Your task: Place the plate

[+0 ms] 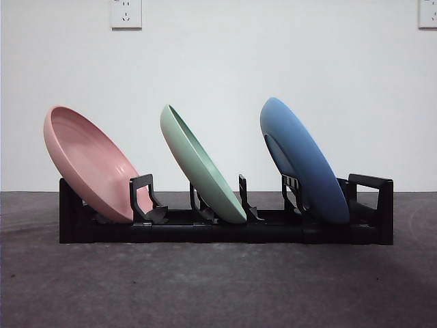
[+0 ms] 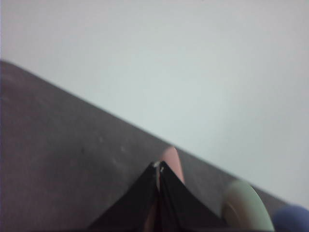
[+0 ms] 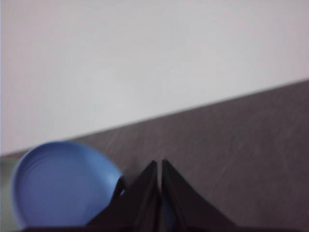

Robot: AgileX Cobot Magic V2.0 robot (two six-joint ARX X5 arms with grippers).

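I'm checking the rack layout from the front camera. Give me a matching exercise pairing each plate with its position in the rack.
Things:
1. pink plate
2. green plate
3. blue plate

Places in the black rack, front view:
A. middle slot
B. right end
C. left end

All three plates stand on edge, tilted, tops leaning left. No gripper appears in the front view.

Pairs: 1-C, 2-A, 3-B
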